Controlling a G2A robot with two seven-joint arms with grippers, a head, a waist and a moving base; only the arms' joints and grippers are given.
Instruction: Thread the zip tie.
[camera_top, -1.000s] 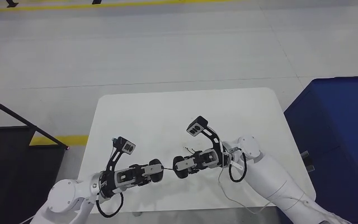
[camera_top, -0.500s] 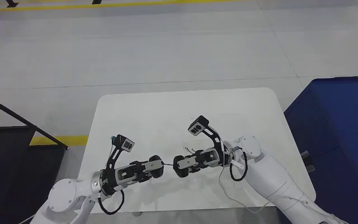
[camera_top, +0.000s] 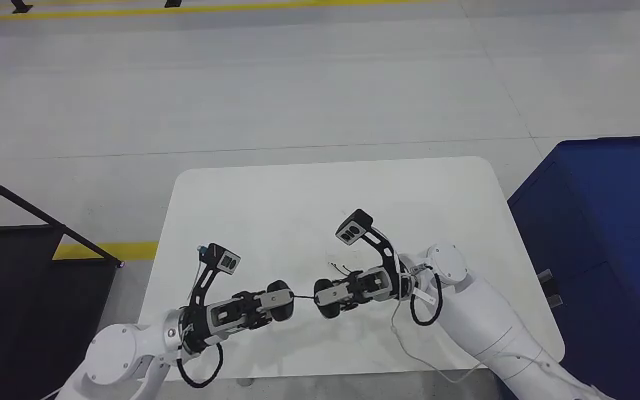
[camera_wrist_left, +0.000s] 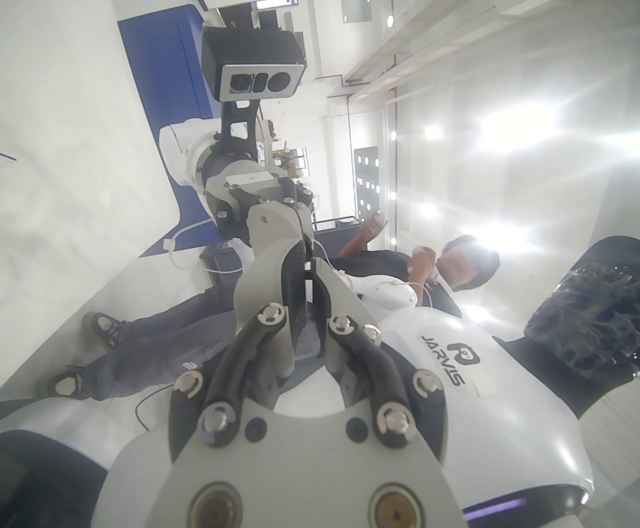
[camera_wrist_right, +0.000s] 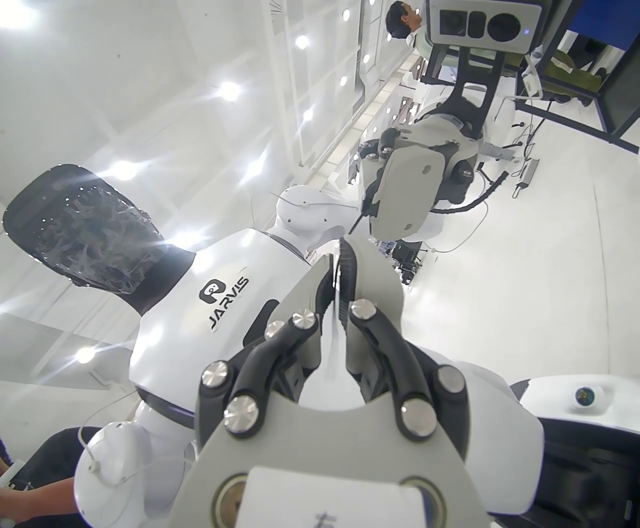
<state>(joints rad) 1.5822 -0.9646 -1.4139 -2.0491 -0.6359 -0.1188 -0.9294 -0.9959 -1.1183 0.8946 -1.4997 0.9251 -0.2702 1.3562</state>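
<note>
Above the near edge of the white table (camera_top: 330, 200), the left gripper (camera_top: 286, 299) and the right gripper (camera_top: 321, 295) face each other tip to tip, just apart. Each has its fingers pressed together on one end of the thin dark zip tie (camera_top: 303, 297), which spans the short gap between them. A blue box (camera_top: 590, 230) stands beside the table's right side.

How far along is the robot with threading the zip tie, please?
Done: the left pincer and right pincer each seem shut on the zip tie above the table. In hand: they face tip to tip, the tie bridging them. Remaining: whether the tail has entered the head is too small to tell.
</note>
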